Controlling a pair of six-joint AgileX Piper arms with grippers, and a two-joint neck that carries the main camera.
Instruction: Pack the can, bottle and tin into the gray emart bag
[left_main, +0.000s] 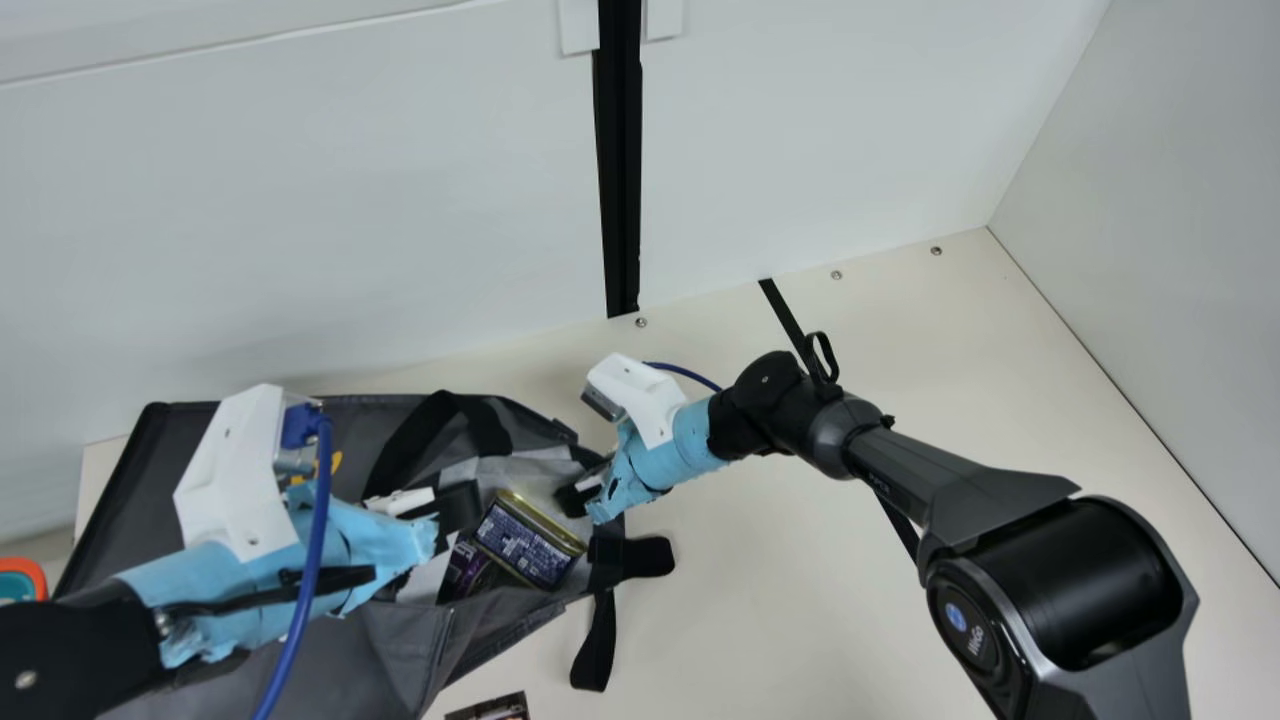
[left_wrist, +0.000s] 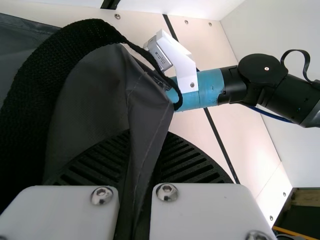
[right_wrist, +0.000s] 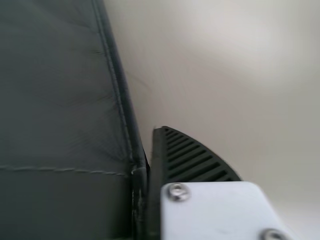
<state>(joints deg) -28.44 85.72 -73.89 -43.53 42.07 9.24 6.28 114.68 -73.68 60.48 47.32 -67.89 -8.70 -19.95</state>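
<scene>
- Main view: the tin (left_main: 530, 540) lies tilted in the open mouth of the gray emart bag (left_main: 400, 645), beside a purple item (left_main: 467, 570) (partly tucked away from me).
- Left gripper (left_main: 457, 508) is pinched closed on the bag's fabric.
- Right gripper (left_main: 577, 492) grips the bag's seamed rim, one finger hidden behind the cloth.

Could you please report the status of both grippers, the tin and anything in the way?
Left gripper shut on gray bag; right gripper shut on its edge. Tin in bag's mouth. Black handle by left gripper, possible snag.
</scene>
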